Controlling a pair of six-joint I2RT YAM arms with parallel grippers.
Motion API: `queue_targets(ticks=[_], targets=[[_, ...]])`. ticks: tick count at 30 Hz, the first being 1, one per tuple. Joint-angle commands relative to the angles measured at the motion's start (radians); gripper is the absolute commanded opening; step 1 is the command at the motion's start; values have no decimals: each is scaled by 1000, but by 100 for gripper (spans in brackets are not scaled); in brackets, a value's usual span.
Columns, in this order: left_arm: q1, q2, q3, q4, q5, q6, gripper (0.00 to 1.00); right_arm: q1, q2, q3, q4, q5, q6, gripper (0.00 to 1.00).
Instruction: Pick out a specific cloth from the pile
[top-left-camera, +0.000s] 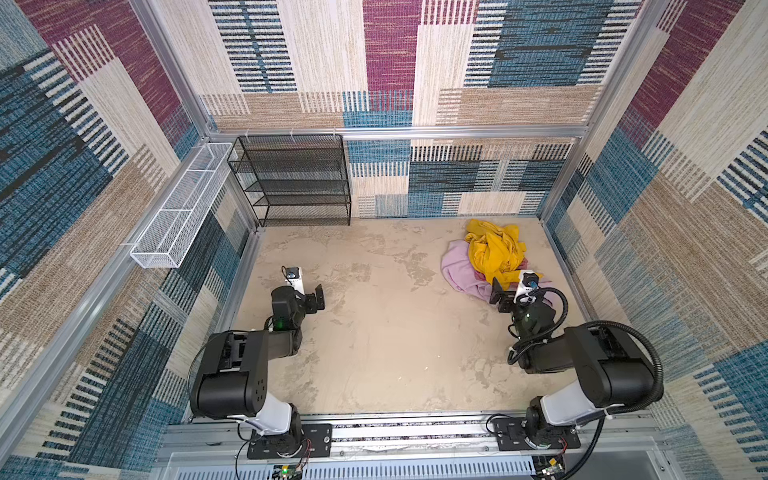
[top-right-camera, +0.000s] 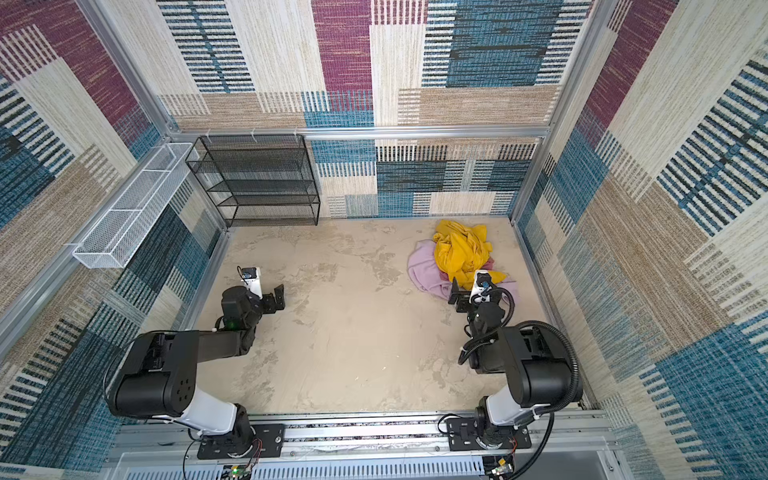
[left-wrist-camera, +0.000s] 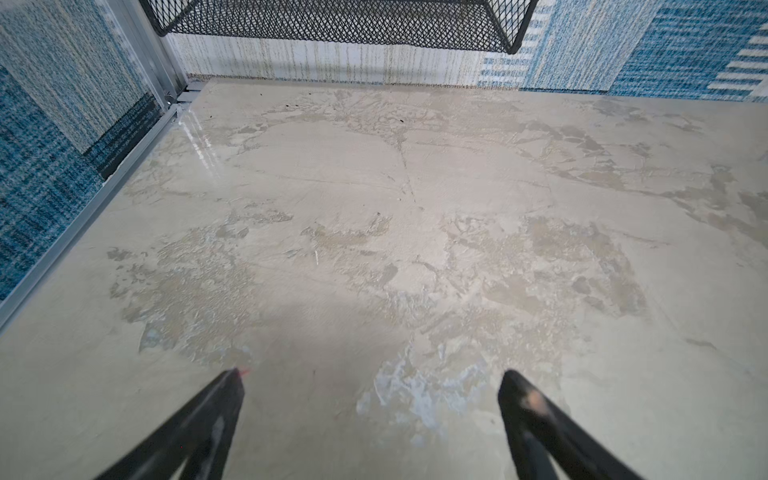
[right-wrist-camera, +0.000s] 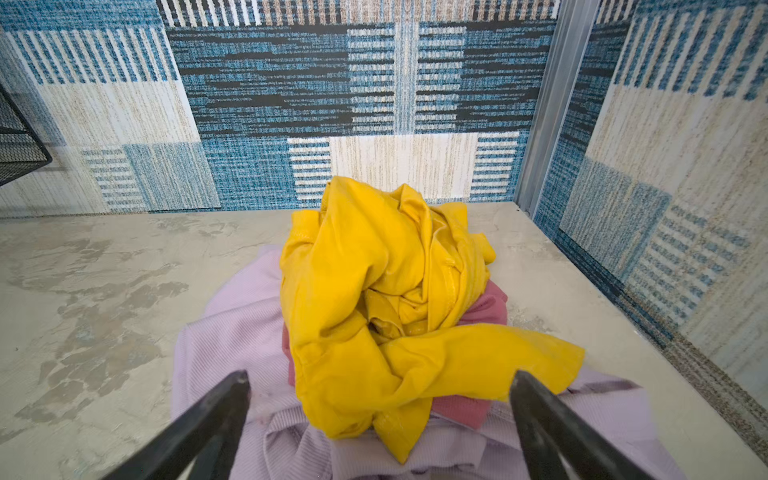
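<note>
The pile sits at the back right of the table in both top views. A crumpled mustard-yellow cloth (top-left-camera: 496, 253) (right-wrist-camera: 374, 270) lies on top. The pale lilac-pink cloth (top-left-camera: 459, 270) (top-right-camera: 424, 266) (right-wrist-camera: 232, 316) spreads underneath, showing at the pile's left and near sides. A rose-red cloth (right-wrist-camera: 486, 307) peeks out between them. My right gripper (top-left-camera: 498, 295) (right-wrist-camera: 380, 374) hovers open at the pile's near edge, over the lilac-pink cloth, holding nothing. My left gripper (top-left-camera: 318, 297) (left-wrist-camera: 372, 372) is open above bare table at the left, far from the pile.
A black mesh shelf (top-left-camera: 295, 178) stands at the back left against the wall. On the left wall hangs a white mesh basket (top-left-camera: 183, 208). Patterned walls close in the beige table (top-left-camera: 374, 332) on three sides; the pile lies near the right wall.
</note>
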Motion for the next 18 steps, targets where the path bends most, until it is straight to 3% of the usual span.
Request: queue_targets(ticks=[1,18], targets=[[0,-2,3,17,-7,27,99,0,-1,1,36,-7,-8,100],[0,0,4,14,-5,25,99,-2,2,5,30,-12,-6,100]])
